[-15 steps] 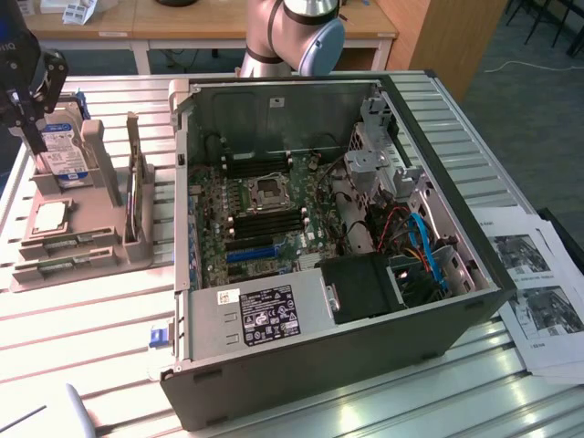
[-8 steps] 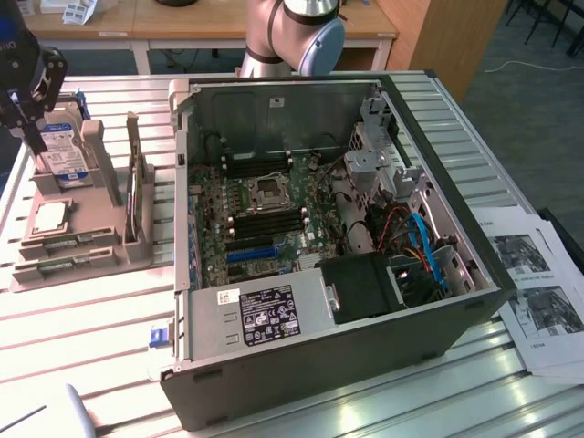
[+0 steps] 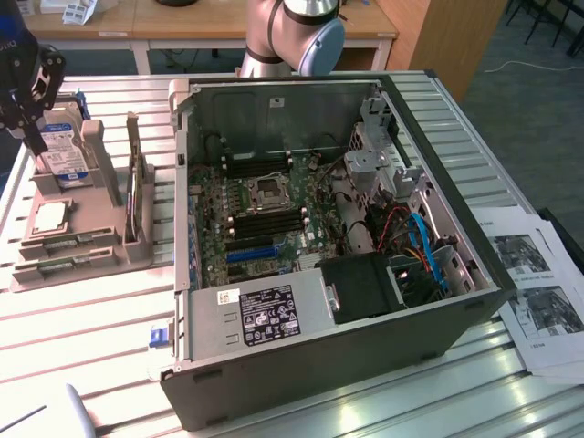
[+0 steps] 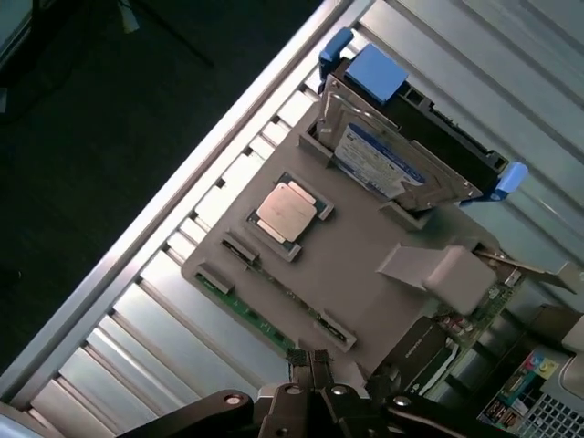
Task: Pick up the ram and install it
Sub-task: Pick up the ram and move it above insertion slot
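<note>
Pinched shut and empty, the claw [image 4: 310, 360] is hovering near the ram [image 4: 245, 312] in its grey holder [image 4: 365, 251]; a clean pickup is likely calling for straddling it squarely mid-length.

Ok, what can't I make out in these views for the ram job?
- Ram, wrist view: the end nearest the shut gripper runs under it, so contact can't be judged.
- Ram, exterior view: too small to tell from the tray.
- Memory slots, exterior view: too small to see whether they are free or latched.
- Gripper, exterior view: partly cut off by the exterior view's left edge.
</note>
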You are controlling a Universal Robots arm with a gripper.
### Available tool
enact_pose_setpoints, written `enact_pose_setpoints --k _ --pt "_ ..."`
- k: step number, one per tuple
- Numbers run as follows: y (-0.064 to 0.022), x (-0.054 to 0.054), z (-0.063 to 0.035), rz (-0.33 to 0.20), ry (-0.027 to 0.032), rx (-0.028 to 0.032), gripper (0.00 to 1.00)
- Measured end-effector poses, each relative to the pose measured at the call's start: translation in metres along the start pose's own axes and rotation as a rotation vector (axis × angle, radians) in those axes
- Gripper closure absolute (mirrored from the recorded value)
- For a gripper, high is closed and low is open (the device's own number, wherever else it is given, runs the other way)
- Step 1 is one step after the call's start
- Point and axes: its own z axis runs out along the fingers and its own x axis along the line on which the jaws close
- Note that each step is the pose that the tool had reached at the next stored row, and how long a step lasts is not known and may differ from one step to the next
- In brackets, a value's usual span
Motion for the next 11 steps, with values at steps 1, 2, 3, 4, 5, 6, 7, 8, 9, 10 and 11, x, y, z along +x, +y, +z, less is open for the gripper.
enact_pose_setpoints --k 1,2,3,4,5,6,7,8,9,10,11 --pt "0.0 0.0 0.0 -0.018 0.0007 0.0005 0.9" --pt "0.0 0.0 0.0 -0.036 0.0014 0.0009 0.9" --pt "0.0 0.0 0.0 -0.072 0.0029 0.0018 0.9" --pt "0.0 0.0 0.0 -0.09 0.0036 0.0022 0.9" --pt "0.0 0.0 0.0 -0.127 0.005 0.0032 0.9" --pt "0.0 0.0 0.0 -0.145 0.0057 0.0037 0.9" --pt "0.0 0.0 0.0 -0.163 0.0064 0.0042 0.9" --pt "0.0 0.0 0.0 -0.181 0.0071 0.0046 0.9" --pt "0.0 0.0 0.0 -0.199 0.0079 0.005 0.9" --pt "0.0 0.0 0.0 -0.218 0.0086 0.0055 0.9" --pt "0.0 0.0 0.0 -0.236 0.0093 0.006 0.9"
